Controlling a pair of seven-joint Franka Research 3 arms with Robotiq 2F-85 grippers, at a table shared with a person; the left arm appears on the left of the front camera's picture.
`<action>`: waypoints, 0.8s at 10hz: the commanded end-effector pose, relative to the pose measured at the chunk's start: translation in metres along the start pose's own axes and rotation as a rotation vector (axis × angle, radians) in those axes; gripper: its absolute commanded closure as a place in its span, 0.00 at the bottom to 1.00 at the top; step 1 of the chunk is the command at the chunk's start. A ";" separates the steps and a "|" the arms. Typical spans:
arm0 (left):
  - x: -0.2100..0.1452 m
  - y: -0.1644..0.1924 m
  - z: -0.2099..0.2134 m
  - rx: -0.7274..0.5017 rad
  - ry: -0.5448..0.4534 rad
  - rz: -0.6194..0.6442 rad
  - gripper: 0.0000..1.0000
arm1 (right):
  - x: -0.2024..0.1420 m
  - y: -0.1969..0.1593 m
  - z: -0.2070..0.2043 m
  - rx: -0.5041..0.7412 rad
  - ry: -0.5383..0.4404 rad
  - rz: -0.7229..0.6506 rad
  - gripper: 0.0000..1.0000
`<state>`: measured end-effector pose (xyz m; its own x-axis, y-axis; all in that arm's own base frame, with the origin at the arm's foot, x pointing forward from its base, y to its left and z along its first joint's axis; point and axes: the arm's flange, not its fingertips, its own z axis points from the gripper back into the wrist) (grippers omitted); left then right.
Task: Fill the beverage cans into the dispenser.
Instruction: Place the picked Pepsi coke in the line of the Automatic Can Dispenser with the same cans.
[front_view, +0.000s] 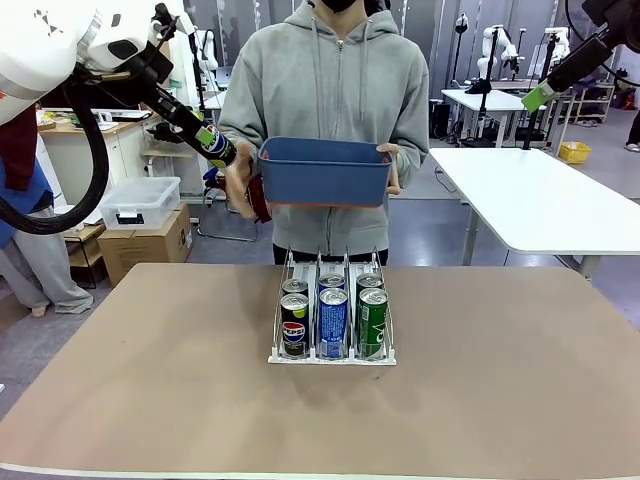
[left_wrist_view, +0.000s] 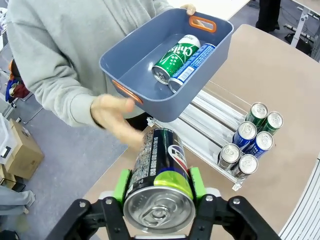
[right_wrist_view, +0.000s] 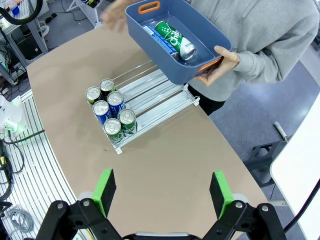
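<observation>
The left arm (front_view: 50, 60) enters high at the left of the scene. Its black wrist slants down and to the right, toward the far side. The left gripper (left_wrist_view: 159, 184) is clamped on a black can (left_wrist_view: 159, 160), with one green pad (left_wrist_view: 121, 186) on each side of it just behind the silver top. The can lies along the fingers, pointing away from the wrist, and is held up in the air. The right arm (front_view: 590, 50) is raised at the far right, high up, slanting down to the left. The right gripper (right_wrist_view: 164, 192) has its jaws spread wide with nothing between the green pads, and its fingers point downward.
</observation>
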<state>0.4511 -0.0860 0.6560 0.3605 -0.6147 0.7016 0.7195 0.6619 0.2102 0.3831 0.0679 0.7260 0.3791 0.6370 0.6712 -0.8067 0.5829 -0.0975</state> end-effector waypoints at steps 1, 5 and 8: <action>0.000 0.001 0.002 -0.004 -0.007 0.001 1.00 | -0.001 0.000 0.001 0.009 -0.007 0.002 0.00; 0.000 0.001 0.002 -0.004 -0.007 0.001 1.00 | -0.001 0.000 0.001 0.009 -0.007 0.002 0.00; 0.000 0.001 0.002 -0.004 -0.007 0.001 1.00 | -0.001 0.000 0.001 0.009 -0.007 0.002 0.00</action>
<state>0.4511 -0.0859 0.6560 0.3605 -0.6147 0.7015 0.7195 0.6619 0.2102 0.3831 0.0679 0.7260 0.3791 0.6370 0.6712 -0.8067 0.5829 -0.0975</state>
